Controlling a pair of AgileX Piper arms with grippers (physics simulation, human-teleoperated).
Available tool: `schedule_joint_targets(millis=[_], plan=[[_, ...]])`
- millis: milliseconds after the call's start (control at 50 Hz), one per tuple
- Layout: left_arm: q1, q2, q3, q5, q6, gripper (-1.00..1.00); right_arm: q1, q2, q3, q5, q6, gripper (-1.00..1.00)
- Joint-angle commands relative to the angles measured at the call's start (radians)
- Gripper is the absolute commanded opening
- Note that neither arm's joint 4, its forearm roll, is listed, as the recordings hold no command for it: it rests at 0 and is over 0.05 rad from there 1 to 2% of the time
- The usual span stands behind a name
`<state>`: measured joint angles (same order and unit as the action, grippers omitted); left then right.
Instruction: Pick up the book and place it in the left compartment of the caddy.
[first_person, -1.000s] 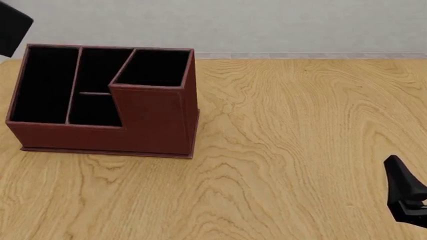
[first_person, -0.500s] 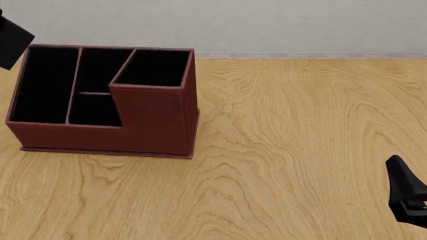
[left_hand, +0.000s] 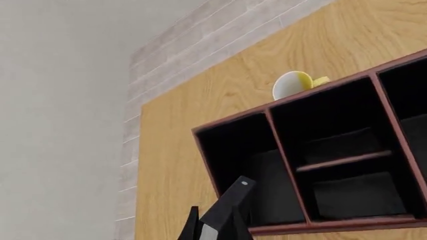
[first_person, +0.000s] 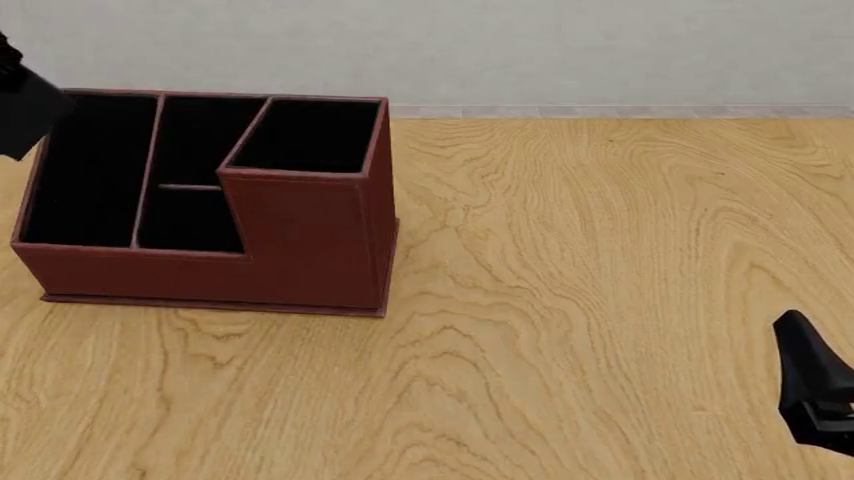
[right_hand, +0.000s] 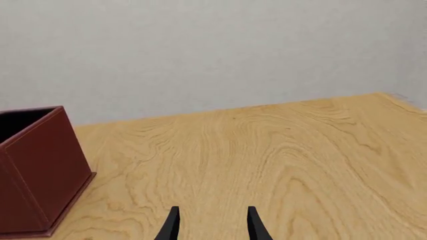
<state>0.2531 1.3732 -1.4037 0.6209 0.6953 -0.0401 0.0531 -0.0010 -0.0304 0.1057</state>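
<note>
Lower now than a moment ago, the dark book in the left gripper hangs at the caddy's far left corner, overlapping its left wall in the front view. The right gripper has barely shifted and sits well away from the caddy on its right, towards the near side.

I count one caddy with four compartments, two grippers, one book, and one small white-and-yellow cup.

That cup appears only in the left wrist view, just behind the caddy's back wall; from the front the caddy hides it. The left wrist view also looks down into the left compartment, where the front view shows only black.

The left gripper shows two dark fingers close together just outside that compartment's near wall, with a pale grey sliver between them. They pinch the book. The book is the dark slab between them, seen in the front and left wrist views.

The right wrist view shows the right gripper's fingers spread apart over the bare wooden table, with one corner of the caddy visible.
</note>
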Motion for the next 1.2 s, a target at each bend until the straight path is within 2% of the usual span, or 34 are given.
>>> schedule_joint_targets(millis=[20, 440, 960, 1200], plan=[[-0.004, 0.012, 0.040, -0.039, 0.080, -1.00, -0.002, 0.008, 0.000, -0.008, 0.003, 1.00], [-0.015, 0.066, 0.086, -0.110, 0.120, -1.00, -0.010, -0.024, 0.001, 0.018, 0.008, 1.00], [-0.024, 0.093, 0.215, -0.238, 0.206, -1.00, -0.017, -0.035, -0.001, 0.025, 0.014, 1.00], [-0.021, 0.130, 0.218, -0.252, 0.220, -1.00, -0.019, -0.035, -0.001, 0.025, 0.015, 1.00]])
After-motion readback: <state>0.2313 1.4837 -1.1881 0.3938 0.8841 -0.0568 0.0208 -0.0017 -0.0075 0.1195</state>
